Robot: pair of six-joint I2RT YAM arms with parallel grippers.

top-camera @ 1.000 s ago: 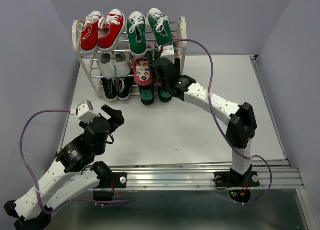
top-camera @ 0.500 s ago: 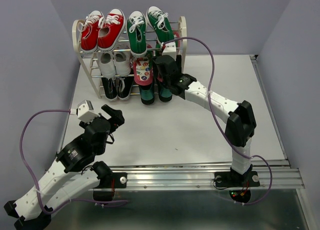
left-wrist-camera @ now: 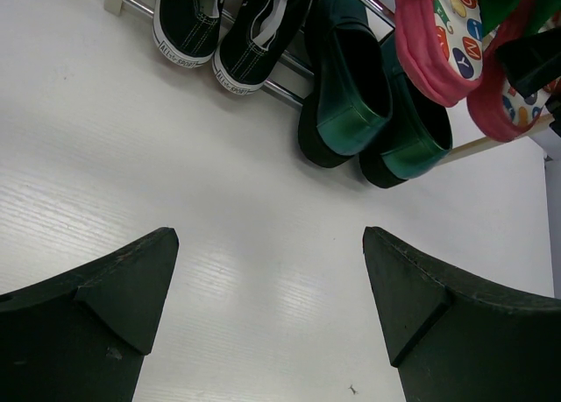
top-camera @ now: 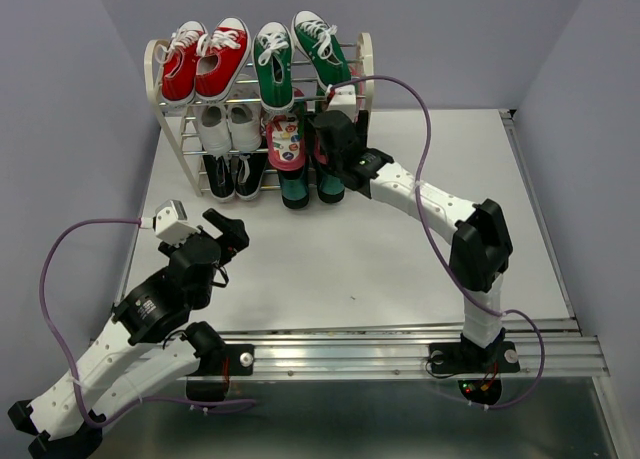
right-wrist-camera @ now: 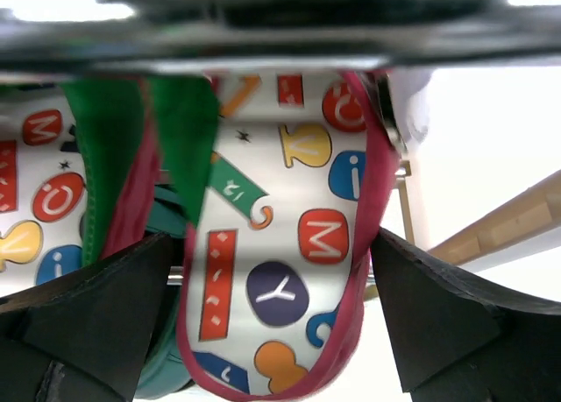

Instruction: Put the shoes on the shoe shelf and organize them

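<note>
The shoe shelf [top-camera: 157, 84] stands at the table's back. Green canvas sneakers [top-camera: 272, 64] sit on its top tier. Pink-edged flip-flops [top-camera: 285, 144] lie on the middle tier, and dark green loafers [top-camera: 293, 189] stand at the bottom. My right gripper [top-camera: 322, 129] reaches into the middle tier. In the right wrist view its jaws stand wide, my right gripper [right-wrist-camera: 272, 237] straddling the right-hand flip-flop [right-wrist-camera: 280, 288], which rests on the rods, with a gap at the left finger. My left gripper [top-camera: 228, 231] hovers open and empty over the table's left front. The left wrist view shows the loafers [left-wrist-camera: 351, 95] and flip-flops [left-wrist-camera: 434, 47].
Red sneakers [top-camera: 205, 59] share the top tier, white sneakers [top-camera: 228, 127] the middle, and black sneakers [top-camera: 235, 174] the bottom left. Purple cables loop from both wrists. Grey walls close in at the left, back and right.
The right gripper's jaws have widened around the flip-flop and its wrist has edged slightly toward the shelf. The left arm has not moved.
</note>
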